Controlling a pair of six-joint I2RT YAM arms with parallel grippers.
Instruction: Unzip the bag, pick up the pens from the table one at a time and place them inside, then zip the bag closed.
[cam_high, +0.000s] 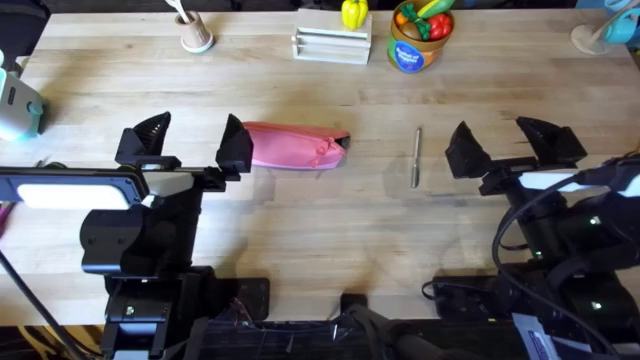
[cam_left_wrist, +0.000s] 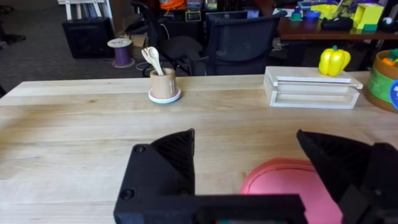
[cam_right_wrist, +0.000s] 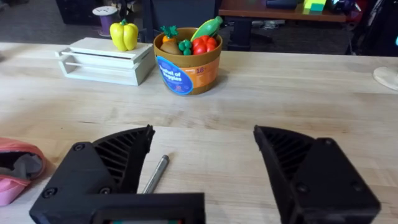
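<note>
The broad light wooden plank table (cam_high: 300, 230), its grain plainly visible, carries the pink soft fabric pencil pouch (cam_high: 290, 146) left of centre, lying lengthwise across the overhead view. Its right end is crumpled and gapes slightly, showing a dark interior. One slim grey-silver metal pen (cam_high: 416, 157) lies straight on the bare wood to the right of the pouch, well apart from it, running front to back.

The left gripper (cam_high: 190, 143) hangs with its black ribbed fingers spread wide; the right-hand finger sits just at the pouch's left end, but contact cannot be confirmed. The left wrist view adds the pouch's rounded pink end (cam_left_wrist: 283, 186) beside that finger. The right gripper (cam_high: 505, 148) is likewise spread wide and holding nothing, just right of the pen. The right wrist view shows the pen's rounded tip (cam_right_wrist: 155, 174) beside one finger, and the pouch's grey-lined open end (cam_right_wrist: 18, 171) farther off.

Along the far edge stand a white slatted wooden rack (cam_high: 332, 44) with a yellow toy pepper (cam_high: 354, 13) on it, a round tub of toy vegetables (cam_high: 419, 38), and a small tan cup holding wooden utensils (cam_high: 195, 33). The left wrist view shows office chairs behind the table.
</note>
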